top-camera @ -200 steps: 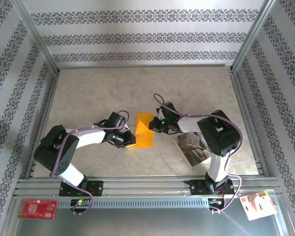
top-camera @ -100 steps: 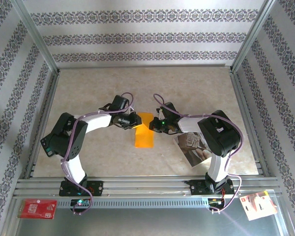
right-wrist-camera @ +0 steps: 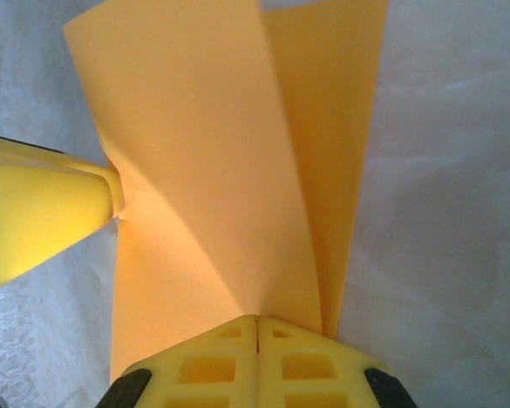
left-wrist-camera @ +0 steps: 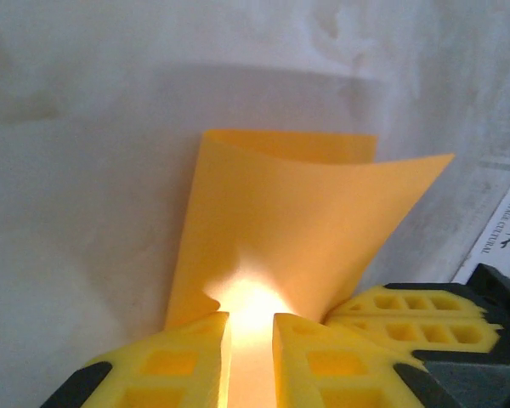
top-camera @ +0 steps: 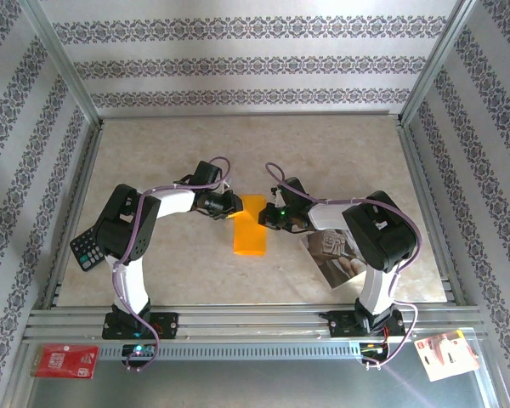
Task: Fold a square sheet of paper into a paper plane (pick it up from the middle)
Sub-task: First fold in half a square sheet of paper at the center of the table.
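While both arms bend in toward the middle of the table (top-camera: 195, 153), the square sheet of paper (top-camera: 251, 228) lies just left of the glossy photo sheet (top-camera: 336, 259). The two do not touch. The paper is bright orange and it is not flat. It is bent over into a long shape with two layers, and one layer curls up off the other.

The left gripper (top-camera: 230, 206) is on the side of the paper far from the photo sheet. Its yellow fingers (left-wrist-camera: 187, 365) are close together with only a thin gap. The paper shows through that gap, but this gripper is not pinching the paper.

The right gripper (top-camera: 269, 218) sits between the paper and the photo sheet. Its yellow fingers (right-wrist-camera: 208, 370) are pressed tight together, and they pinch the paper on that side.

From the left wrist, the paper rises in a curve from the fingers, and a corner of the photo sheet peeks out on the right. A small red card (top-camera: 64, 361) lies far to the left of the photo sheet, on the front rail.
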`<action>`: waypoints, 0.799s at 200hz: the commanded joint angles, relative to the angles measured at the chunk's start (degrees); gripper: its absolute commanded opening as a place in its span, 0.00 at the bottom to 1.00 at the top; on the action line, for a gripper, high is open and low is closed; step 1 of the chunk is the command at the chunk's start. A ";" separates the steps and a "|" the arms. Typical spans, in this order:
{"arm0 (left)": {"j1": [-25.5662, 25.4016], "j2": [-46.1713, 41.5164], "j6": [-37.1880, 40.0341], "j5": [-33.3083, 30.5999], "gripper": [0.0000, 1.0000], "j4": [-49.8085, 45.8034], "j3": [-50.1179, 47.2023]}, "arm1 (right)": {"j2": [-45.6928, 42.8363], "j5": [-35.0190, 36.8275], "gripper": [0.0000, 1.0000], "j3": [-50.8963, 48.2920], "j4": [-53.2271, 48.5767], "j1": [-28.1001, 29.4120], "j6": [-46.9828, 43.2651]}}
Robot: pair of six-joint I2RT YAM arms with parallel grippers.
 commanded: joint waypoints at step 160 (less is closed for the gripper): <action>0.47 -0.58 -0.45 1.01 0.27 0.80 3.32 | 2.26 6.23 0.00 -3.71 -9.55 -0.31 -1.10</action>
